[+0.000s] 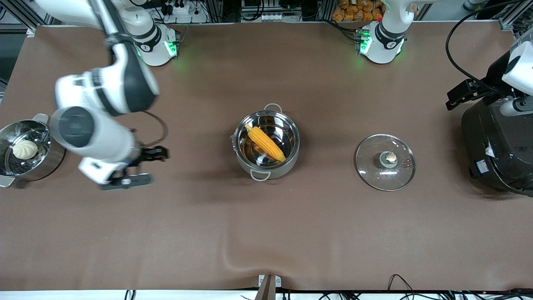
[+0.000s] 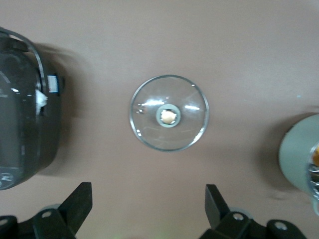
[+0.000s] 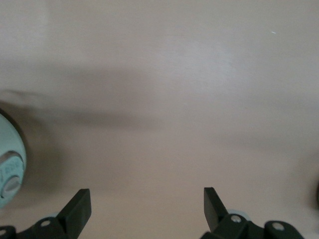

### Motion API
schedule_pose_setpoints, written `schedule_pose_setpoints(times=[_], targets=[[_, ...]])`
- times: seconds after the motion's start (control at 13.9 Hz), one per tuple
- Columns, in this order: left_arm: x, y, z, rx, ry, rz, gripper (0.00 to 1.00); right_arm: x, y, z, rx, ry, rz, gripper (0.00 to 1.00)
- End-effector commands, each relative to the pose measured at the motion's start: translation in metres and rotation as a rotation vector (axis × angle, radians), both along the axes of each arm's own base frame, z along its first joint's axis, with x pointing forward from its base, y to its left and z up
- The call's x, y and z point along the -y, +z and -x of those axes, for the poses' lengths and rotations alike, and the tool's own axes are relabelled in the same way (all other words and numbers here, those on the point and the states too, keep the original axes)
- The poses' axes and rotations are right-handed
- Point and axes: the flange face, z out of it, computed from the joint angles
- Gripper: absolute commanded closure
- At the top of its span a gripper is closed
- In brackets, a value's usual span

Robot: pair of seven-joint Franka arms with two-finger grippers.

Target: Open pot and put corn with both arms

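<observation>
The steel pot (image 1: 280, 168) stands uncovered at the middle of the table. The yellow corn (image 1: 265, 143) lies slanted inside it. The glass lid (image 1: 371, 163) with its brass knob (image 1: 390, 157) lies flat on the table beside the pot, toward the left arm's end. My left gripper (image 2: 148, 199) is open and empty, held high over the table by the lid (image 2: 149, 124); its hand (image 1: 516, 71) shows above the rice cooker. My right gripper (image 1: 141, 167) is open and empty, well up over bare table between the pot and the steamer pot.
A steel steamer pot (image 1: 50, 156) holding a white bun (image 1: 25, 148) stands at the right arm's end; its rim shows in the right wrist view (image 3: 7, 149). A big black rice cooker (image 1: 495, 141) stands at the left arm's end, also in the left wrist view (image 2: 20, 129).
</observation>
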Motion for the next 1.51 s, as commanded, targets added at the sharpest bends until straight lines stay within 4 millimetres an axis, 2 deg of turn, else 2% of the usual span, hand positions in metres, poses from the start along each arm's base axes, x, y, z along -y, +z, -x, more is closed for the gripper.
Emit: schedule_pose_setpoints(times=[0.0, 0.07, 0.22, 0.43, 0.65, 1.01, 1.15, 1.44], targets=[[0.000, 0.000, 0.007, 0.010, -0.024, -0.055, 0.00, 0.034, 0.030, 0.037, 0.005, -0.025, -0.033, 0.00], [0.000, 0.002, 0.006, 0.021, -0.025, -0.056, 0.00, 0.043, 0.042, 0.046, 0.012, -0.022, -0.036, 0.00], [0.005, 0.004, 0.006, 0.027, -0.040, -0.056, 0.00, 0.077, 0.063, 0.063, 0.015, -0.072, -0.040, 0.00], [0.009, 0.006, 0.007, 0.022, -0.053, -0.056, 0.00, 0.114, 0.097, 0.090, 0.051, -0.114, -0.051, 0.00], [0.011, 0.008, 0.007, 0.027, -0.059, -0.044, 0.00, 0.163, 0.113, 0.102, 0.038, -0.063, -0.063, 0.00], [0.021, 0.008, 0.007, 0.026, -0.075, -0.042, 0.00, 0.183, 0.128, 0.116, 0.016, -0.167, -0.067, 0.00], [0.020, 0.009, 0.008, 0.029, -0.075, -0.040, 0.00, 0.193, 0.144, 0.120, 0.011, -0.228, -0.111, 0.00], [0.017, 0.011, 0.007, 0.026, -0.061, 0.000, 0.00, 0.193, 0.161, 0.120, 0.035, -0.214, -0.100, 0.00]])
